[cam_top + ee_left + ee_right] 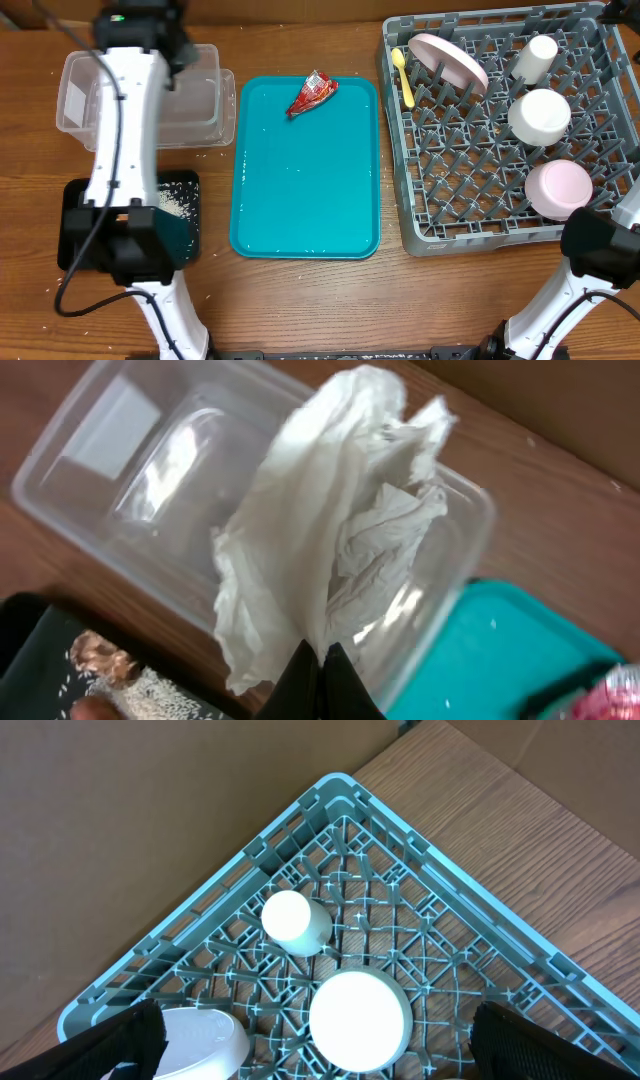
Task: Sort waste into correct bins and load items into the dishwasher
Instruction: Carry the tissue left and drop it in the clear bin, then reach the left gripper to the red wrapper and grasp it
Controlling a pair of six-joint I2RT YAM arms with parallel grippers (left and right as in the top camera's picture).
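One limp, light napkin (330, 540) sits pinched by a fold in the left end effector (322, 660) over the tub (100, 420); right end effector (320, 1032) open.

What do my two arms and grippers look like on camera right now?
Both are white tubular links with black joint housings: left arm, right arm. A thin black cable runs along the left arm, and a small green light shows at its far end. The left gripper has slim black fingers; the right gripper has the same ones, spread wide.
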